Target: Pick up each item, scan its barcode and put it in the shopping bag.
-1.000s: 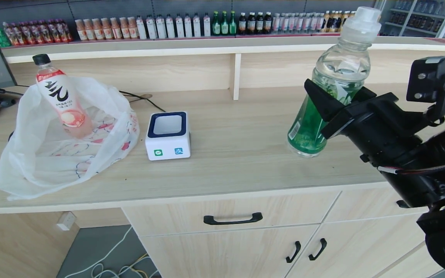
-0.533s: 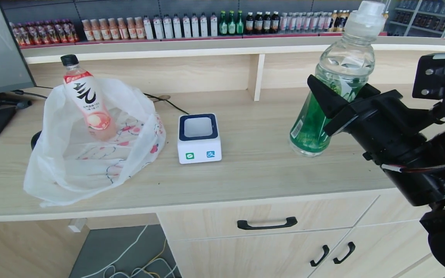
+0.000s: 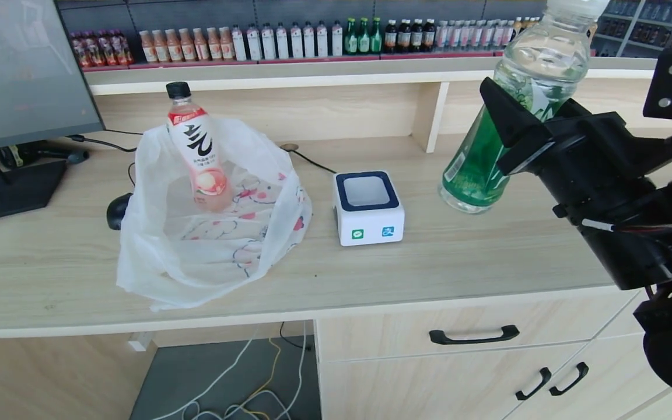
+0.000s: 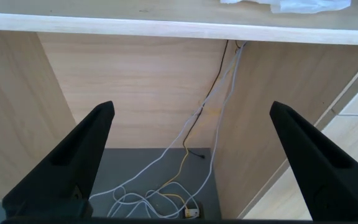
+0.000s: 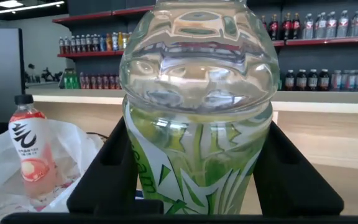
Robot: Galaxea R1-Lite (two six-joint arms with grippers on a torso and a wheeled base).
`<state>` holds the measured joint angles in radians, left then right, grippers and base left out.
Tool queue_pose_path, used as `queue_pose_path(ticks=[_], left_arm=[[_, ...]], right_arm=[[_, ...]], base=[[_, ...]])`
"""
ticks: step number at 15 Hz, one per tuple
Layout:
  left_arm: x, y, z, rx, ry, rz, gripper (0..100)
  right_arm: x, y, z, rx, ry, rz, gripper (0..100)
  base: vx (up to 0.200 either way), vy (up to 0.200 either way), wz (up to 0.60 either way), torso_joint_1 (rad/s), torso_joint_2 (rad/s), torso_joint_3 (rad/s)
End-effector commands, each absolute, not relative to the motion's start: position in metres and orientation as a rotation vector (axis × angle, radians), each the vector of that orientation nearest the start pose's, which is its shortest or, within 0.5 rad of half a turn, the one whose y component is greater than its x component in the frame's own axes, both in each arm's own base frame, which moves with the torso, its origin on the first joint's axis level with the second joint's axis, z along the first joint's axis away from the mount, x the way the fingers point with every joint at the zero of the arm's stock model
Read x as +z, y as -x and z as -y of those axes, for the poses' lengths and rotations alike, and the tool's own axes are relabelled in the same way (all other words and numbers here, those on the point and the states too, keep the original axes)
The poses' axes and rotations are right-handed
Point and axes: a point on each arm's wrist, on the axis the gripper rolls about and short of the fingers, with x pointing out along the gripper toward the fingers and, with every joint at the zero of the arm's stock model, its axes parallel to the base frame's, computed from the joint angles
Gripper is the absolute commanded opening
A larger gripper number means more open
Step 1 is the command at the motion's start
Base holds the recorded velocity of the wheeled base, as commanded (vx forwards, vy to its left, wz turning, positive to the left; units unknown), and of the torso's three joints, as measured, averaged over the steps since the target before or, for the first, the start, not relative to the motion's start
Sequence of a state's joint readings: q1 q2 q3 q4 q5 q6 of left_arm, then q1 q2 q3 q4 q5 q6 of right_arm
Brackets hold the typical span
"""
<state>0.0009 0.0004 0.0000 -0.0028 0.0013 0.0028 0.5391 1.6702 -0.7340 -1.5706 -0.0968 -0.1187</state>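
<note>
The desk (image 3: 487,256) carries the scanner (image 3: 368,207), and just left of the scanner the white bag (image 3: 196,262) lies open with a pink bottle (image 3: 199,151) standing slightly tilted inside it. To the right of the scanner my right hand (image 5: 197,180) pinches the green bottle (image 3: 470,175) around its middle. The bottle is tilted, with its base toward the scanner and its cap leaning away. My left hand (image 4: 191,109) hangs lower than the scanner, beneath the desk's front edge, with its fingers spread wide.
</note>
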Motion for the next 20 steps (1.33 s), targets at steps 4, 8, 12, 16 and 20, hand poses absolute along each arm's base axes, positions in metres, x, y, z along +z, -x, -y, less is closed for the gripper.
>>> queue_pose_path(ticks=[4,8,12,16,20], left_arm=[[0.076,0.023,0.0,0.003,-0.003,0.003,100],[0.076,0.023,0.0,0.003,-0.005,0.003,100],[0.076,0.023,0.0,0.003,-0.005,0.003,100],[0.076,0.023,0.0,0.003,-0.005,0.003,100],[0.076,0.023,0.0,0.003,-0.005,0.003,100]], right_arm=[[0.263,-0.238,-0.141,0.39,-0.084,0.63,0],[0.266,-0.233,-0.142,0.404,-0.092,0.639,0],[0.269,-0.237,-0.143,0.376,-0.032,0.629,0],[0.288,-0.245,-0.153,0.278,0.031,0.585,0],[0.303,-0.25,-0.159,0.259,0.133,0.572,0]], base=[[0.0,0.2,0.0,0.004,0.0,0.0],[0.0,0.0,0.0,0.0,0.0,0.0],[0.0,0.0,0.0,0.0,0.0,0.0],[0.0,0.0,0.0,0.0,0.0,0.0],[0.0,0.0,0.0,0.0,0.0,0.0]])
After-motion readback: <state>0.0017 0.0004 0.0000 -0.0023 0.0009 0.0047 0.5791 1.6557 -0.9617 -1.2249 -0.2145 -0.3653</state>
